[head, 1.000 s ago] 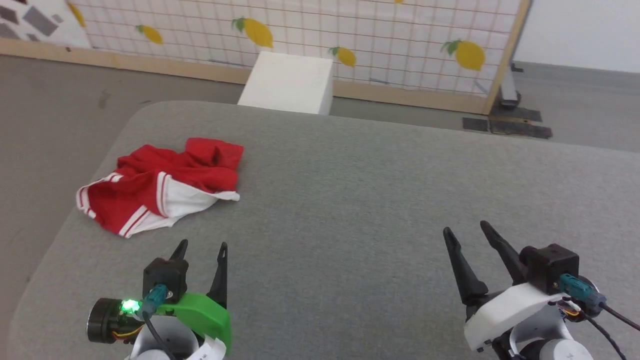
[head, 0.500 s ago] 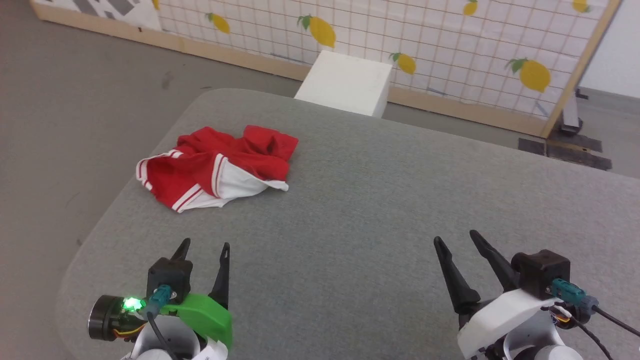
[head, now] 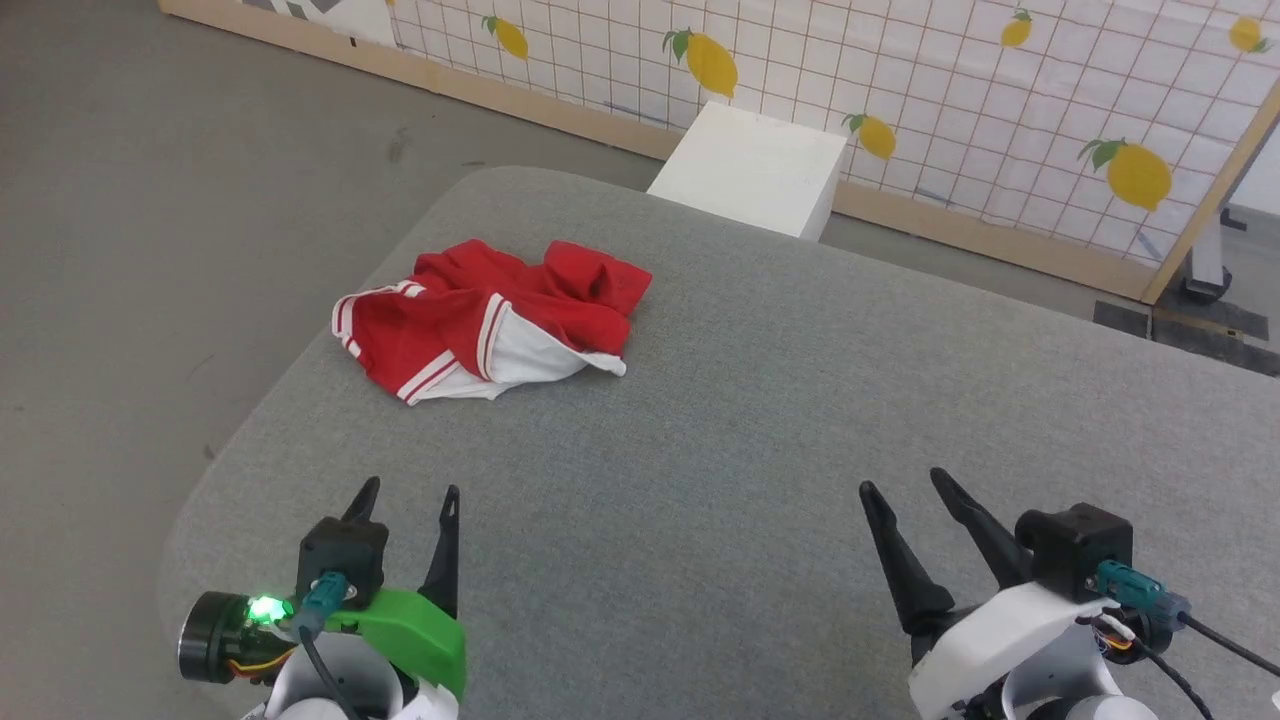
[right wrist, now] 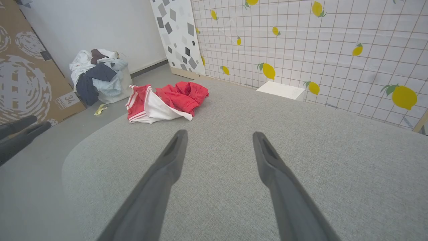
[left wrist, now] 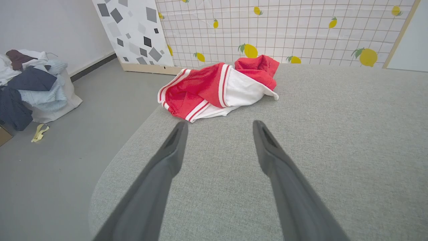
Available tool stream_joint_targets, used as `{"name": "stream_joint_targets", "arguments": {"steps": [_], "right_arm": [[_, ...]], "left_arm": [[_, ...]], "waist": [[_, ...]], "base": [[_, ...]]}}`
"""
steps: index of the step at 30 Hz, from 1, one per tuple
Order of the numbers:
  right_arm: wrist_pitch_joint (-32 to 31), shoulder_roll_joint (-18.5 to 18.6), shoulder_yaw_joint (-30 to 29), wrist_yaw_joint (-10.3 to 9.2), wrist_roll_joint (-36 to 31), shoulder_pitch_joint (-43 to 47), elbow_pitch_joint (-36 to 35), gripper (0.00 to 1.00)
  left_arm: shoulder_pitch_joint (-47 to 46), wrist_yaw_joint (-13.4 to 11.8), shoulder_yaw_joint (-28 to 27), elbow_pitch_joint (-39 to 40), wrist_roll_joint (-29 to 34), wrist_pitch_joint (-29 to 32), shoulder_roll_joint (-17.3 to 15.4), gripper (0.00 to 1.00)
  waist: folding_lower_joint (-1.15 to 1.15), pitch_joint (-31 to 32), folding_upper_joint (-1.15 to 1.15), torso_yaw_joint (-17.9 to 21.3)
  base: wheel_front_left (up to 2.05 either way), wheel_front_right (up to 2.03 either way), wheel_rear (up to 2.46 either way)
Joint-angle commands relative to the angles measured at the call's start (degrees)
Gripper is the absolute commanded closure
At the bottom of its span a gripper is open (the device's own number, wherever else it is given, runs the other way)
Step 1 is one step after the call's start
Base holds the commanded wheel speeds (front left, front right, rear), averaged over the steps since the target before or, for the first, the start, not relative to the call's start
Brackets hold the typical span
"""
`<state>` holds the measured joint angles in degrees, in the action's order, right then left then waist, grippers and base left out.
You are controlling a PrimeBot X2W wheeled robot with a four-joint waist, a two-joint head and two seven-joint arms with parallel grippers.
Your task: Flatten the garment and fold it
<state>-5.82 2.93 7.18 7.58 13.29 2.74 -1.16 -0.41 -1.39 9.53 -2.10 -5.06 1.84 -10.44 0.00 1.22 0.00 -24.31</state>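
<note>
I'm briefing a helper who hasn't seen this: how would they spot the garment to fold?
Find the grey table before the lemon-print screen. Near its far left corner lies a crumpled T-shirt: bright red with white striped trim, unlike the dull laundry pile nearby.

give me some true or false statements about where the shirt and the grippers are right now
1. The garment lies crumpled on the grey table. True.
2. The left gripper is shut on the garment. False: it is open, apart from it.
3. The right gripper is open and empty. True.
4. The garment lies on the table's right side. False: it lies far left, near the edge.
5. A white box stands beyond the table's far edge. True.
</note>
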Motion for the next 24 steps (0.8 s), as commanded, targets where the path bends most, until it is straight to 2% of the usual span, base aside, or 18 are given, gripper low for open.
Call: {"name": "stream_joint_targets", "arguments": {"steps": [1,8,13,19,24], "right_arm": [[0.0,0.0,0.0,-0.09,0.4,0.5,-0.2,0.00],[-0.1,0.0,0.1,-0.09,0.3,0.5,-0.6,0.00],[-0.7,0.0,0.2,-0.09,-0.6,-0.5,-1.9,0.00],[-2.0,1.3,-0.1,-0.09,-1.8,-2.3,-5.1,0.00],[-3.2,2.5,-0.7,-0.09,-2.8,-3.5,-8.4,0.00]], "left_arm": [[-1.0,-0.2,0.0,-0.1,0.0,-0.4,-0.1,0.00],[-1.0,-0.3,-0.1,0.0,-0.9,0.2,-0.3,0.00],[-2.2,1.3,-0.3,0.9,-2.7,2.6,-1.2,0.00],[-7.7,5.4,-1.7,2.0,-5.9,6.2,-5.2,0.00],[-16.6,8.0,-2.5,0.7,-10.3,11.8,-10.6,0.00]], "waist": [[0.00,0.0,0.00,0.0],[0.00,-0.4,0.00,0.2],[0.00,-2.7,0.00,1.4],[0.00,-8.0,0.00,4.2],[0.00,-12.9,0.00,6.8]], "base": [[0.00,0.00,0.00],[0.00,0.00,0.00],[0.00,0.00,0.00],[0.00,0.00,0.00],[0.00,0.00,0.00]]}}
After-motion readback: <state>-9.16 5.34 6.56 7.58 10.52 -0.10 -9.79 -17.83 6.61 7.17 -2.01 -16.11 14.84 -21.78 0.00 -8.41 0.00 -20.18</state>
